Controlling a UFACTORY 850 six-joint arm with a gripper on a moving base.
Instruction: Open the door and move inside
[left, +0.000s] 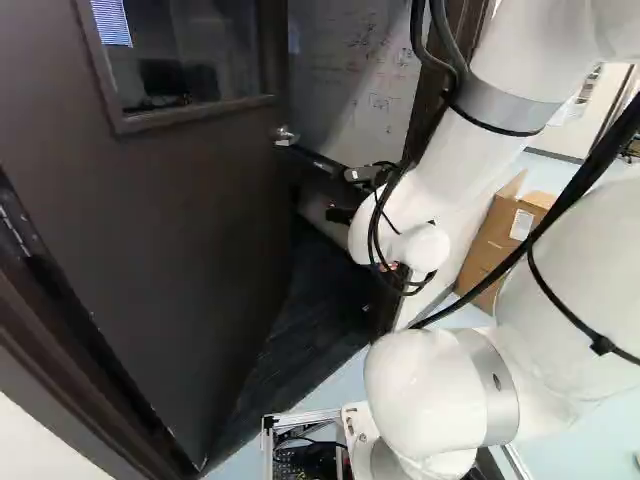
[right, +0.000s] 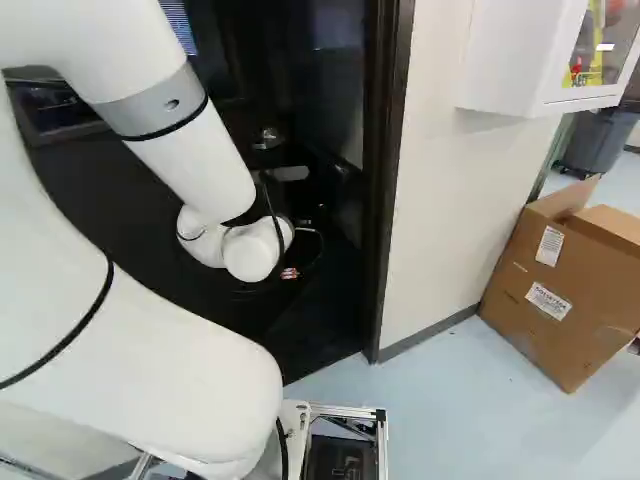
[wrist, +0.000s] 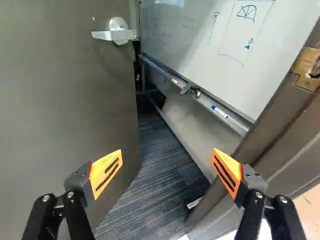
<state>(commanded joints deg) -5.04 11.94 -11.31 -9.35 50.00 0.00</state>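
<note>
The gripper (left: 358, 176) shows dark at the arm's end in the left base view, near the door handle (left: 285, 137) in that picture. In the wrist view the gripper (wrist: 167, 160) stands wide open, orange pads apart, nothing between them. The dark door (wrist: 55, 100) is swung partly inward, beside one finger; its silver lever handle (wrist: 116, 34) lies farther ahead, untouched. Beside the other finger is the door frame (wrist: 280, 120) with a brass strike plate (wrist: 306, 69). Between door and frame an opening shows dark carpet (wrist: 150, 185). Whether a finger touches door or frame I cannot tell.
Past the doorway a whiteboard (wrist: 205, 40) hangs on the wall, with markers on its tray (wrist: 220, 112). Right of the frame, a white wall (right: 440, 200) carries a white cabinet (right: 510, 60). A cardboard box (right: 560, 290) leans below it, with a grey bin (right: 598, 145) farther back.
</note>
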